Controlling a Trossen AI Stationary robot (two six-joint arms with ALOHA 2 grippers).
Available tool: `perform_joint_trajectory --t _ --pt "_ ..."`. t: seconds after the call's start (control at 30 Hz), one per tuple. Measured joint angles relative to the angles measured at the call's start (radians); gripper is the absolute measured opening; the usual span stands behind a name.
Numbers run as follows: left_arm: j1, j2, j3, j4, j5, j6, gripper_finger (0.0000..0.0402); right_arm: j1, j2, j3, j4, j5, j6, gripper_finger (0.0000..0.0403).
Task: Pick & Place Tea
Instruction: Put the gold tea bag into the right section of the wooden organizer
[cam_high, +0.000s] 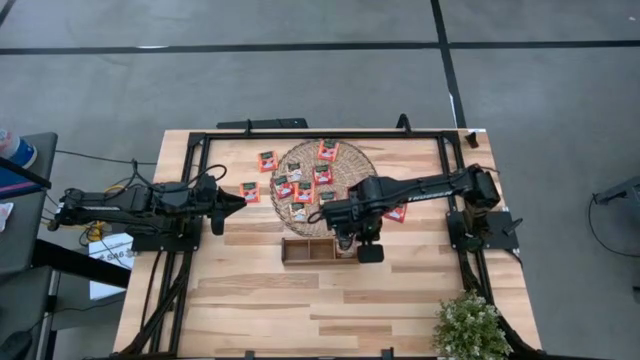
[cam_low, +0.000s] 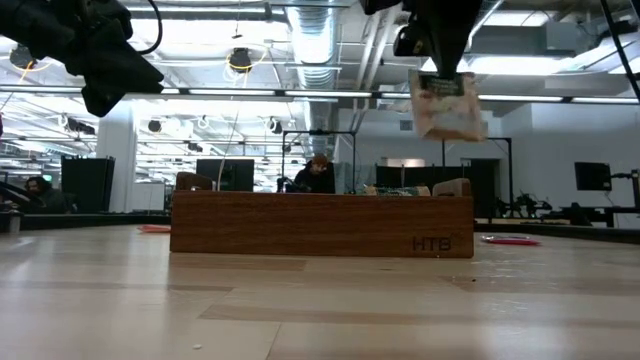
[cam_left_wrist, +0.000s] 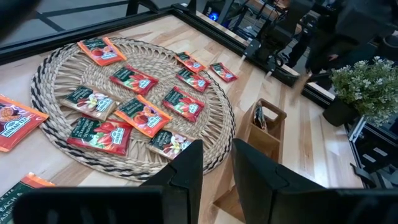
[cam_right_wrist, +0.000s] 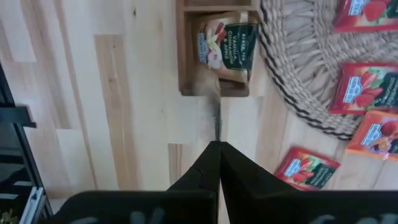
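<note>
Right gripper (cam_right_wrist: 217, 146) hangs above the right end of the wooden tray (cam_high: 308, 250), its fingers pressed together on the top edge of a pale tea sachet (cam_low: 447, 105), which dangles upright in the air above that end of the tray in the low view. Another pale, green-topped sachet (cam_right_wrist: 227, 45) lies in the tray's end compartment. Left gripper (cam_left_wrist: 216, 165) waits over the table's left side, near the woven mat (cam_high: 355, 160), its fingers a little apart and holding nothing.

Most of the tea lies flat on the round woven mat (cam_left_wrist: 62, 74): red-orange sachets (cam_left_wrist: 134, 79) and a few pale, green-topped ones (cam_left_wrist: 90, 101). More sachets (cam_high: 267, 160) lie on the bare wood beside the mat, and one red sachet (cam_right_wrist: 308, 168) rests between the mat and the right arm's base.

The table (cam_high: 260, 300) is pale, banded butcher-block wood inside a black metal frame (cam_high: 200, 150), with a small potted plant (cam_high: 468, 328) at its front right corner. Beyond it the low view shows an open workshop with ceiling ducts, strip lights, monitors and a seated person (cam_low: 318, 175).
</note>
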Motion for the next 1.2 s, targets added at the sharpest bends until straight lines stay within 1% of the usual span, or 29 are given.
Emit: perform_joint_trajectory --t 0.33,0.63,1.2 --pt "0.0 0.0 0.0 0.0 0.0 -0.003 0.0076 -0.014 0.005 0.001 0.071 0.0 -0.009 0.0" --pt "0.0 0.0 0.0 0.001 0.0 -0.003 0.0076 -0.022 0.1 0.001 0.069 -0.015 -0.057 0.0" --pt "0.0 0.0 0.0 0.0 0.0 0.002 0.0076 -0.029 0.097 0.001 0.153 -0.029 -0.042 0.0"
